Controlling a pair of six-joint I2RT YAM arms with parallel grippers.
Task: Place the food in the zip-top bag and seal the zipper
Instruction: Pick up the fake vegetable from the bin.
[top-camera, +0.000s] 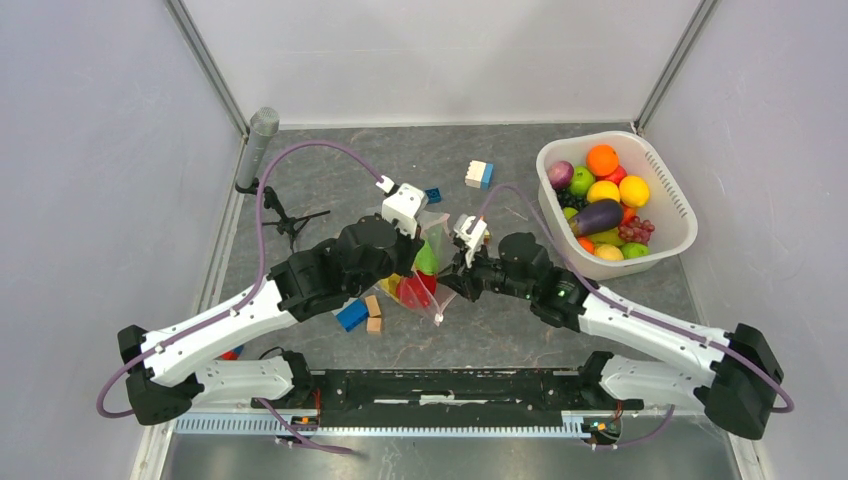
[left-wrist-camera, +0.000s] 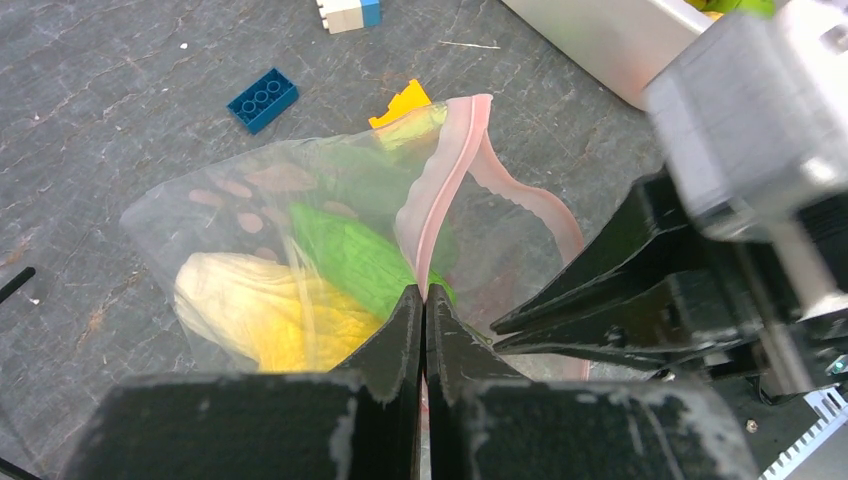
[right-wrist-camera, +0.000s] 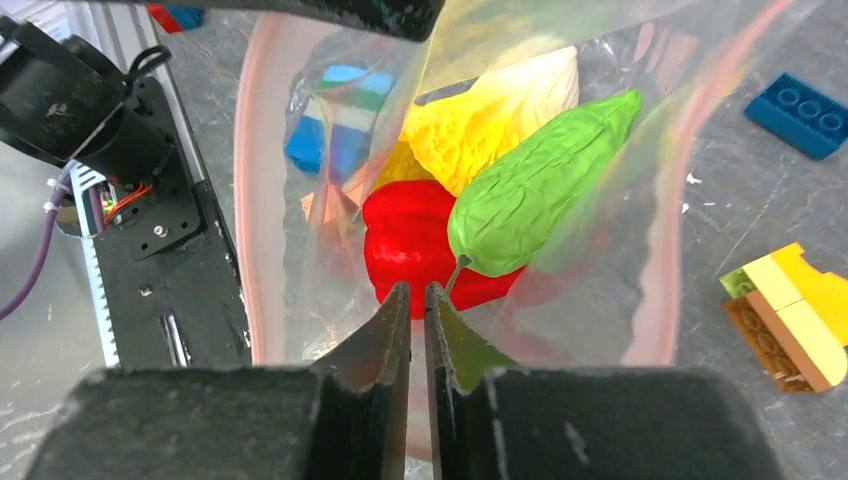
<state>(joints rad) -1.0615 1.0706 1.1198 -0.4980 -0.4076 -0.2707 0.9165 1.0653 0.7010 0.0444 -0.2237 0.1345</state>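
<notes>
Up close, the left fingers (left-wrist-camera: 410, 312) are pressed tight together. They pinch the pink zipper (left-wrist-camera: 450, 170) at the top edge of the zip-top bag (left-wrist-camera: 230, 220). The right fingers (right-wrist-camera: 398, 312) sit at the other side of the bag's mouth. They are almost together, with only a thin slit between them. I cannot tell if they hold the plastic.

The bag sits in the middle of the gray counter (left-wrist-camera: 100, 120), between the two arms, and its mouth is open. Inside it lie a yellow food (left-wrist-camera: 270, 310), a long green food (right-wrist-camera: 540, 190) and a red food (right-wrist-camera: 410, 240). The green one rests on top of the red one.

Just past the bag, a blue block (left-wrist-camera: 263, 98) lies flat on the counter. Far off to the right stands a white basket (top-camera: 675, 200), and it holds many more fruits (top-camera: 603, 190), piled close together.
</notes>
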